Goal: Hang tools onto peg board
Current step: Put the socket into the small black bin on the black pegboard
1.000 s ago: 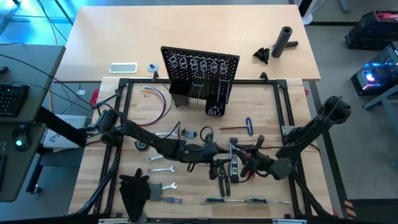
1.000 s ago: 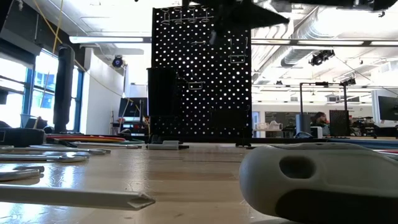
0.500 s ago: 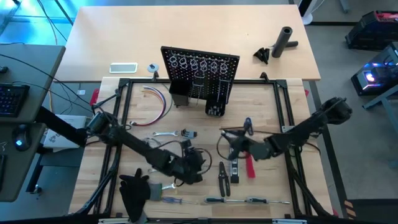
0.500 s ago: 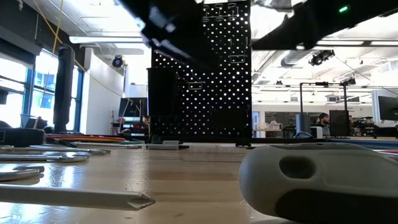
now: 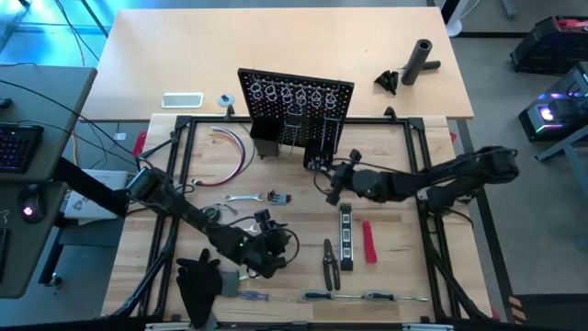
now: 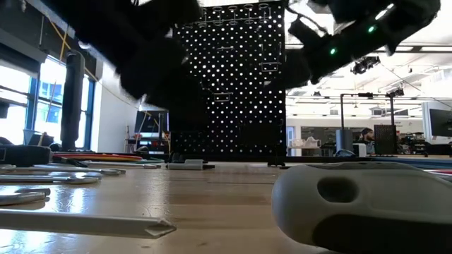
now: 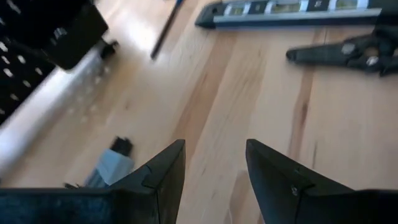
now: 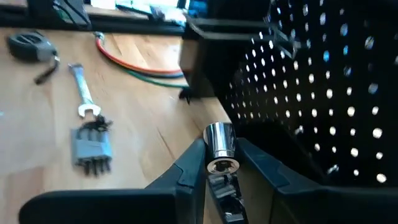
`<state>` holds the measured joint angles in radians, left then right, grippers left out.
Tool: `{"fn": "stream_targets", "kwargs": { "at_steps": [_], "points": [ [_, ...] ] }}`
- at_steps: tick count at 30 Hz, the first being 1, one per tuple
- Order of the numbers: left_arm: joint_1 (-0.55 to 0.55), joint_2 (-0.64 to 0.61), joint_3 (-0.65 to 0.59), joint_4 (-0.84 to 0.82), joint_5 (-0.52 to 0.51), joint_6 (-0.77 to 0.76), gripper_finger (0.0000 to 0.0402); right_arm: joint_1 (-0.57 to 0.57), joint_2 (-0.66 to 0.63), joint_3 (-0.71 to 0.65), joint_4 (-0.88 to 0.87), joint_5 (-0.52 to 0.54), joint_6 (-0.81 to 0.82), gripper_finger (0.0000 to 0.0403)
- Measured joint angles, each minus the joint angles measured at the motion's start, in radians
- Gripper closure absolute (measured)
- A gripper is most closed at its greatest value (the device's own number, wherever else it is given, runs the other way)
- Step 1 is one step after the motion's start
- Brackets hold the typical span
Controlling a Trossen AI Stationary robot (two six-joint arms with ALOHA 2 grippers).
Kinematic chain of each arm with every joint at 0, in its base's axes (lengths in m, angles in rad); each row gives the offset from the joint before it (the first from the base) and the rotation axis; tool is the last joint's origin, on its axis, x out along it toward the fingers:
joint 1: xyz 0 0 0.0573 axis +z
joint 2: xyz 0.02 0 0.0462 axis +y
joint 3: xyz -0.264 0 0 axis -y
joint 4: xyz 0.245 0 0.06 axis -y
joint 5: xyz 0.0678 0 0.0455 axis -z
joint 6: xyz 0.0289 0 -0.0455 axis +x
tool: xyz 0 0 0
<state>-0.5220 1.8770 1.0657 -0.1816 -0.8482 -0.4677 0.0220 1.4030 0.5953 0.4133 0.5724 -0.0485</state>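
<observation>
At the bottom edge of the high view a row of screwdrivers [image 5: 363, 296] lies along the front of the table, with a black cloth [image 5: 197, 280] at lower left. Just above them, the left gripper [image 5: 272, 246] hovers over bare wood at lower centre; in the left wrist view its fingers [image 7: 163, 175] stand apart with nothing between them. To its right lie the black-handled pliers [image 5: 329, 261], the black-yellow level [image 5: 345, 237] and a red-handled tool [image 5: 368, 241], side by side and apart from each other. A few silver wrenches [image 5: 241, 250] rest left of the gripper.

Further up, at frame centre, a small wrench [image 5: 241, 197] and a grey bit holder [image 5: 278, 197] lie on the wood, with coloured wires [image 5: 231, 144] curling at upper left of the work area. The right gripper [image 5: 329, 177] sits right of centre, just in front of the peg board [image 5: 296, 106]; the right wrist view shows its fingers closed on a silver cylindrical tool [image 8: 219, 146], held close to the perforated panel. A tape measure [image 8: 26, 45] shows at that view's upper left.

The peg board stands upright at upper centre, silver rings along its top. Beyond it, a black cylinder [image 5: 422, 59] lies at upper right.
</observation>
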Motion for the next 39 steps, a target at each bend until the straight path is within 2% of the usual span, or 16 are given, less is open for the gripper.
{"fn": "stream_targets", "kwargs": {
  "at_steps": [5, 10, 17, 21, 25, 28, 33, 39],
  "points": [
    [0.000, 0.001, -0.094, 0.181, 0.009, 0.034, 0.0238, -0.081, 0.044, 0.000, 0.003, -0.080, 0.027, 0.0339],
    [0.003, 0.001, -0.128, 0.275, 0.032, 0.126, 0.0238, -0.138, 0.080, 0.008, 0.014, -0.115, 0.038, 0.0339],
    [0.036, 0.000, -0.138, 0.360, 0.171, 0.222, 0.0238, -0.182, 0.157, 0.101, -0.060, -0.181, 0.042, 0.0339],
    [0.046, 0.000, -0.138, 0.374, 0.228, 0.234, 0.0238, -0.193, 0.189, 0.149, -0.113, -0.180, 0.035, 0.0339],
    [0.044, 0.000, -0.138, 0.370, 0.255, 0.213, 0.0238, -0.193, 0.188, 0.159, -0.125, -0.112, 0.016, 0.0339],
    [0.038, 0.000, -0.138, 0.368, 0.265, 0.196, 0.0238, -0.202, 0.188, 0.159, -0.130, -0.105, -0.001, 0.0337],
    [0.034, 0.000, -0.137, 0.368, 0.266, 0.181, 0.0238, -0.230, 0.188, 0.159, -0.163, -0.157, 0.018, 0.0315],
    [0.034, 0.000, -0.137, 0.370, 0.276, 0.156, 0.0238, -0.234, 0.188, 0.159, -0.155, -0.157, 0.007, 0.0256]
  ]
}}
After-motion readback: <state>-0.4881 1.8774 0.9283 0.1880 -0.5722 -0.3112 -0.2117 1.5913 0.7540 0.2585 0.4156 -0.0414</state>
